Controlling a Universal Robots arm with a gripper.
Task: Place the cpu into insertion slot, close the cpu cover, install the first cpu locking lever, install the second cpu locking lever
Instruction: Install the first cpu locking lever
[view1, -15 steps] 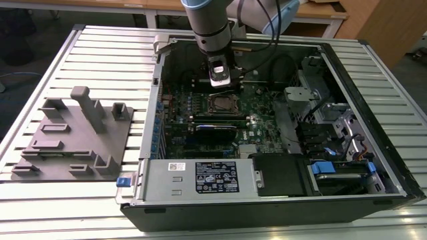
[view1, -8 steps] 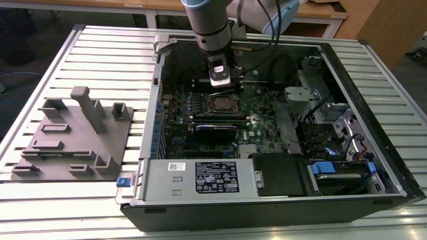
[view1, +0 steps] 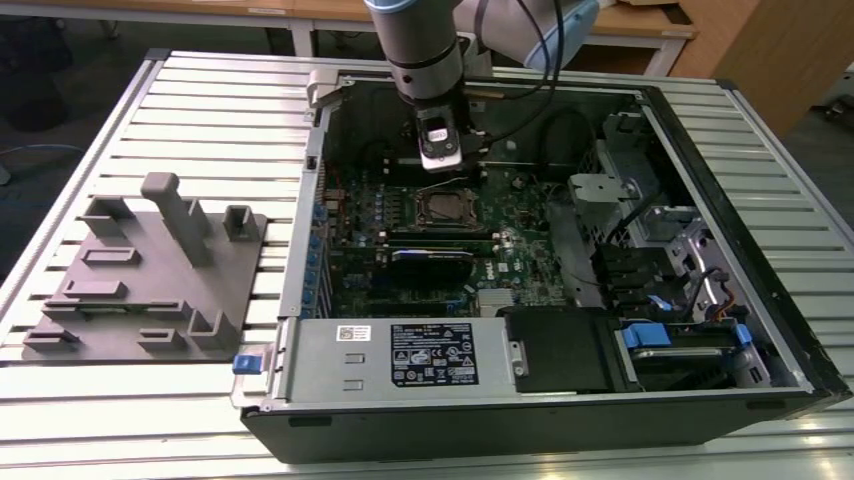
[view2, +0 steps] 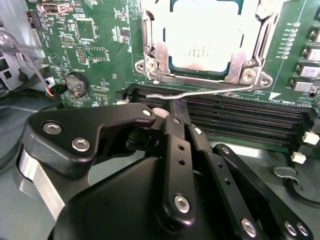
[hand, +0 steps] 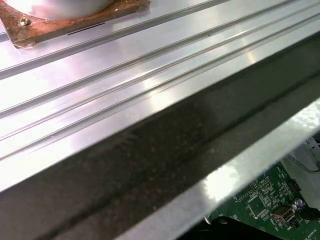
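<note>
black case (view1: 534, 430) lies open, exterior view: gripper (view1: 443, 168) hangs just over insertion slot (view1: 445, 205). second wrist view: cpu (view2: 202, 37) seated, cpu cover (view2: 152, 50) down over it; i read jaws together, tips at wire locking lever (view2: 215, 90). first wrist view: slatted table (hand: 125, 65), motherboard (hand: 265, 202) corner.

In the exterior view my arm (view1: 416, 35) enters from the top, and its last grey segment stands almost vertical. The wrist (view1: 430, 85) points down at a slight tilt. The gripper (view1: 442, 162) hangs below the wrist, in line with it, tips toward the floor. In the second wrist view I look along the gripper from behind. The two black fingers (view2: 172, 140) lie side by side and are pressed together up to the tips, with no gap that I can see. The black linkage bars (view2: 80, 132) spread outward on both sides.
</note>
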